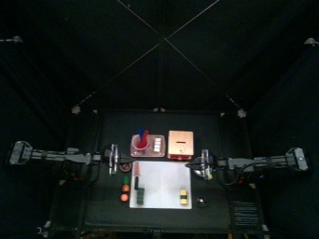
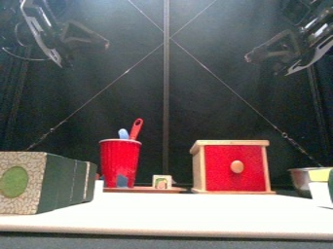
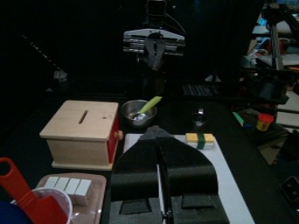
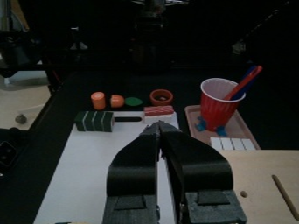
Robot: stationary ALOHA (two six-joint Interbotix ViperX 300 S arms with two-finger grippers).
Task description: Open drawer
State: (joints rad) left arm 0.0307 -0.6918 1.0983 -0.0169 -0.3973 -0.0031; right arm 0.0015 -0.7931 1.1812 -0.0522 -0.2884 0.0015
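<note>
In the top view the drawer (image 1: pixel 185 143) sits a little right of the centre of the frame, on the far part of the black desk (image 1: pixel 103 210). Its flat tan top has a thin slot. In the front view the drawer (image 2: pixel 233 166) stands right of the middle, with a red front and a small knob on it, and the front looks flush with the wooden frame.

Just left of the drawer in the top view is a red cup (image 1: pixel 142 144) on a small tray, with a blue and a red stick in it. In the front view the red cup (image 2: pixel 120 161) stands left of the drawer and apart from it. Below both, toward the bottom of the top view, lies a white sheet (image 1: pixel 162 184).

The left gripper (image 1: pixel 122 161) comes from the left side of the top view and hangs near the upper left corner of the sheet. In its wrist view the left gripper (image 3: pixel 162 143) has the jaws pressed together, with nothing between them, and the drawer (image 3: pixel 82 132) lies in the left part of that frame.

The right gripper (image 1: pixel 202 166) comes from the right side and hangs just below the drawer, above the sheet's upper right corner. In its wrist view the right gripper (image 4: pixel 158 131) also has the jaws closed and empty. The tan top of the drawer (image 4: pixel 271 184) shows in the lower right corner, not touched by the jaws.
</note>
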